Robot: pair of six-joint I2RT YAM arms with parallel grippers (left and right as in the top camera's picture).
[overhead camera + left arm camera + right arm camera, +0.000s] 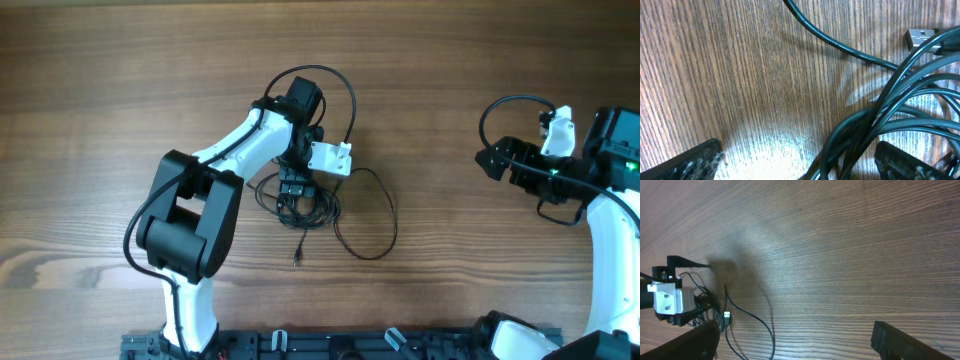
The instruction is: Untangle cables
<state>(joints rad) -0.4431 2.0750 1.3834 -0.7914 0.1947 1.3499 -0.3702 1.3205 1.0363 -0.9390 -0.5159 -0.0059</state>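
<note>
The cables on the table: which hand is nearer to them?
Left. The left hand is open directly over the cables; the right hand, also open, is well away on the robot's right.

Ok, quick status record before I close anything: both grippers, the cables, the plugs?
left gripper: open, low over the table, some strands of the cables between its fingers, not gripped
right gripper: open, empty, off at the right side, apart from the cables
cables: tangled bundle mid-table under the left gripper
loop: one loose strand curving out right of the bundle
USB plug: lying on the table at the bundle's edge
strand end: free, below the bundle, toward the robot's base
</note>
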